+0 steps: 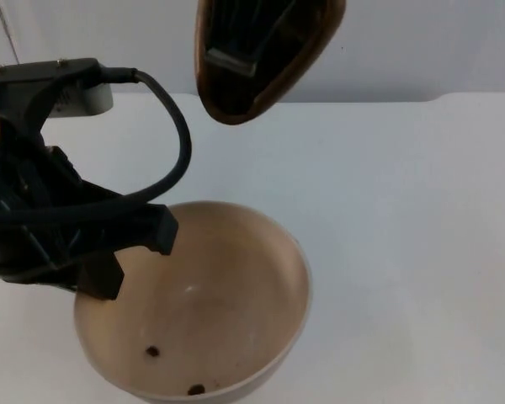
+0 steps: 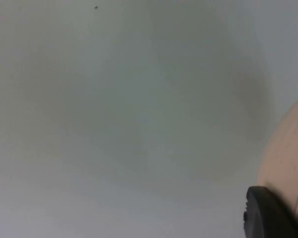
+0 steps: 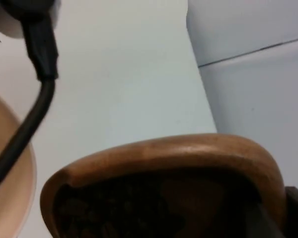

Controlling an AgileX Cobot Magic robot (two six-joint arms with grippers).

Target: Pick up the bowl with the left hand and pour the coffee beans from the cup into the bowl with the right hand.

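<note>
1. We are holding the bowl [image 1: 236, 295] up with the left gripper [image 1: 139, 252], which is pinching its rim on the side toward the left arm, one finger inside and one outside. We judge that it is held raised like this so that it is waiting under the cup as a target.
2. The bowl is opening upward and is tilting a little. Two coffee beans [image 1: 153, 351] are lying on its pale inner wall; the rest of the inside is bare.
3. The right gripper [image 3: 288, 213] is carrying the brown cup [image 1: 265, 50] high above the table [image 1: 404, 210], beyond the far rim of the bowl. Its fingers are nearly closed, gripping the cup.
4. The cup is leaning strongly, with its mouth facing down and toward the bowl; dark beans are showing inside it in the right wrist view. We judge that the pouring is only starting.
5. The left arm is coming in low from its side, and the right arm is reaching in from above.
</note>
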